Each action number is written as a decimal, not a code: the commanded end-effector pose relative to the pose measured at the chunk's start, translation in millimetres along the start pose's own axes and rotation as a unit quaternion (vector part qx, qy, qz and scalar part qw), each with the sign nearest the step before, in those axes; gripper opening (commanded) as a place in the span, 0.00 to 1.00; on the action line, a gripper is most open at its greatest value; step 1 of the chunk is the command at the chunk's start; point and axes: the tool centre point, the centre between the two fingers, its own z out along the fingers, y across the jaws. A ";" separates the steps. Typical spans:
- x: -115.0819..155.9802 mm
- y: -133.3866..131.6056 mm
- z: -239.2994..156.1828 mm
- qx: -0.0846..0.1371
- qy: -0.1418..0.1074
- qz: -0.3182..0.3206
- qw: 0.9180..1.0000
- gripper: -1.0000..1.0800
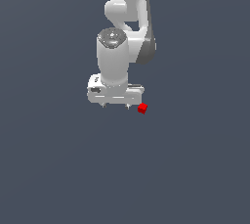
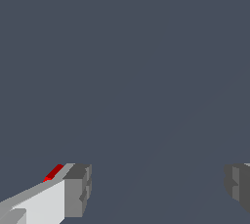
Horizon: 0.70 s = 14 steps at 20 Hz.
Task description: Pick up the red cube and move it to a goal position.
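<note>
A small bright red cube [image 1: 142, 108] lies on the dark grey floor, just off the exterior view's right end of the white gripper body. My gripper [image 1: 115, 105] hangs pointing down with its two short fingertips spread wide, open and holding nothing. The cube sits outside the fingers, not between them. In the wrist view only a thin red sliver of the cube [image 2: 53, 172] peeks out behind one grey finger pad [image 2: 77, 191]; the other pad [image 2: 238, 185] stands far across, and my gripper [image 2: 157, 189] has bare floor in its gap.
The white arm [image 1: 128, 12] rises from the gripper toward the top of the exterior view. A plain dark grey surface [image 1: 58, 169] spreads around on all sides.
</note>
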 end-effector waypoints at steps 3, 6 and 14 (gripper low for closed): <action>-0.6 -0.4 0.7 0.000 0.000 0.001 1.000 0.96; -3.8 -2.9 4.2 0.000 0.000 0.006 1.000 0.96; -24.6 -20.5 27.9 0.002 -0.002 0.040 0.999 0.96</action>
